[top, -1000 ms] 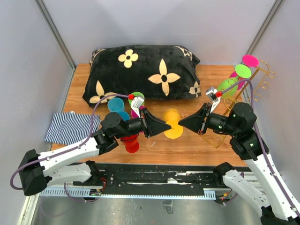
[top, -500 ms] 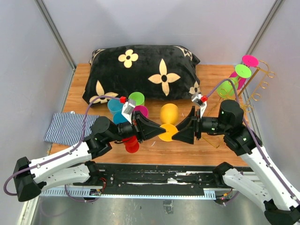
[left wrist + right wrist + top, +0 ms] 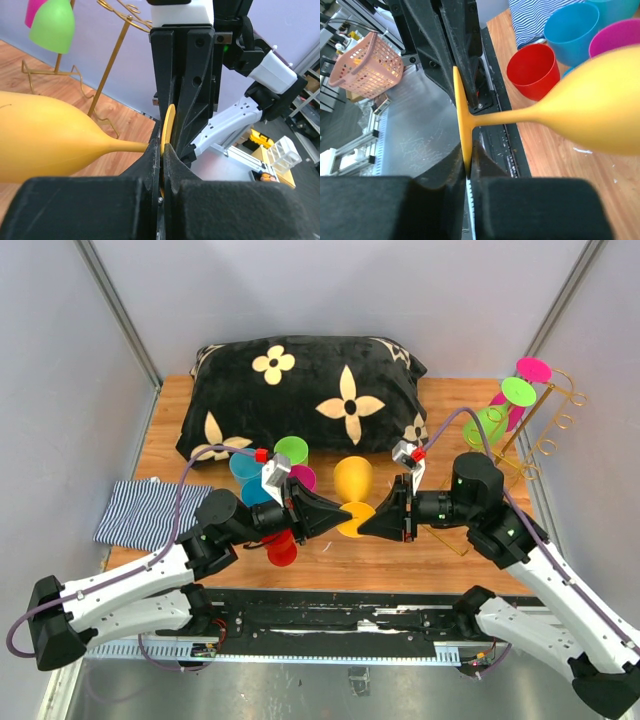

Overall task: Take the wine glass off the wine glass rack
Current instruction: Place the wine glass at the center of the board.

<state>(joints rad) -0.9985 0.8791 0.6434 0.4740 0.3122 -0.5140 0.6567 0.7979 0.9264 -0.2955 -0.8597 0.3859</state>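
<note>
Between the two hands, the yellow-orange plastic wine glass (image 3: 352, 480), with its rounded bowl, slim stem and flat disc foot, hangs clear of the wooden surface (image 3: 168, 415). It is well apart from the thin gold wire wine glass rack (image 3: 110, 65) standing behind the right hand. Over the last second the right hand (image 3: 468, 167) has moved only a little, and the glass has stayed in the middle. The two hands now meet tip to tip at the foot. The left hand is pressed together on one edge of the disc, and the right hand is clamped on the opposite edge, so both grip it. I judge this glass already off the rack and in mid-handover. Its surface looks smooth, matt and rigid, and the thin disc offers little purchase. A lime-green glass (image 3: 52, 27) and a pink glass (image 3: 35, 10) hang bowl-down on the rack's slanted rails.
</note>
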